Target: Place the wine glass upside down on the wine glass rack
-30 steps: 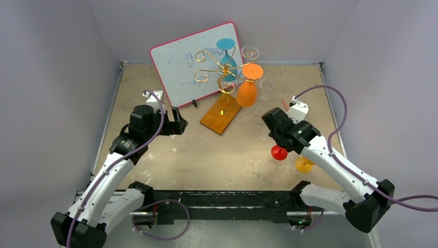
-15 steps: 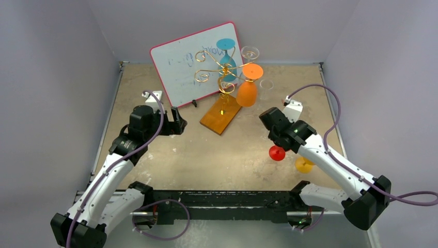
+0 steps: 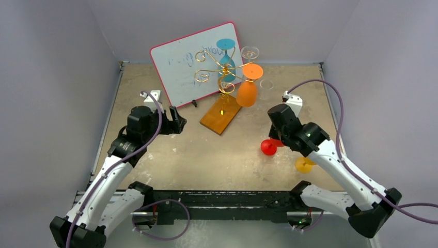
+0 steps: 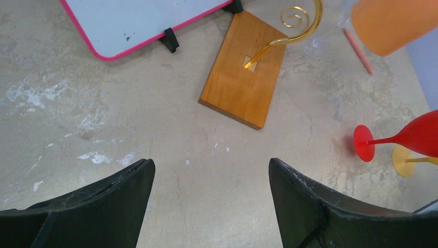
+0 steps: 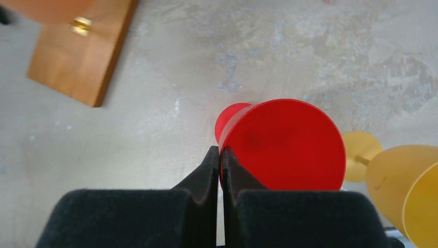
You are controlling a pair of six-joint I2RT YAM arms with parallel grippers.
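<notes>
My right gripper (image 5: 220, 155) is shut on the rim of a red wine glass (image 5: 283, 144) and holds it tilted above the table, its foot (image 3: 267, 147) pointing left; the glass also shows in the left wrist view (image 4: 413, 137). The wine glass rack (image 3: 223, 70), gold wire scrolls on an orange-brown wooden base (image 3: 221, 114), stands at the back centre with an orange glass (image 3: 248, 88), a blue glass (image 3: 226, 51) and a clear glass (image 3: 250, 52) hanging upside down. My left gripper (image 4: 212, 170) is open and empty, left of the base (image 4: 243, 90).
A yellow wine glass (image 3: 303, 164) stands on the table by my right arm, also in the right wrist view (image 5: 405, 186). A pink-framed whiteboard (image 3: 186, 64) leans behind the rack. A clear glass (image 3: 266, 84) stands at the back right. Grey walls enclose the table.
My right gripper has turned and moved left and forward with the red glass, whose foot has shifted left and up toward the rack. The left arm has barely moved.
</notes>
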